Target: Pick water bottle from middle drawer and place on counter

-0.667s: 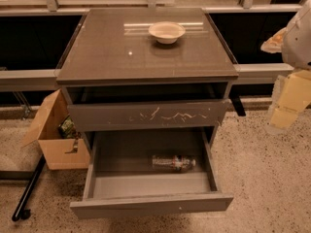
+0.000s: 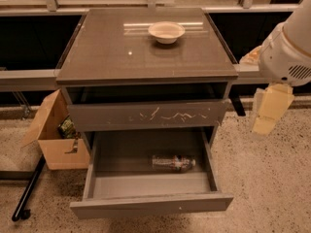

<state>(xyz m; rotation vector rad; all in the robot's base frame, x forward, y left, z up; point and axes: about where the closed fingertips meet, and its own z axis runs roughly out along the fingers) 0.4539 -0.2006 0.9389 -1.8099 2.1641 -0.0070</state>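
The water bottle (image 2: 173, 162) is clear with a dark label band and lies on its side in the open middle drawer (image 2: 150, 204), right of its centre. The drawer is pulled out at the bottom of the grey cabinet. Above it is the shut drawer front with white scratch marks (image 2: 148, 115). The glossy grey-brown counter (image 2: 112, 52) tops the cabinet. My gripper (image 2: 269, 108) hangs from the white arm to the right of the cabinet. It is level with the scratched drawer front, above and to the right of the bottle, and holds nothing that I can see.
A white bowl (image 2: 166, 31) stands at the back of the counter. An open cardboard box (image 2: 56, 137) with items sits on the floor left of the cabinet, with a black pole (image 2: 26, 191) beside it. Speckled floor lies to the right. A ledge runs behind.
The arm and gripper have moved a little left, toward the cabinet's right side. The bottle and the drawers have not moved.
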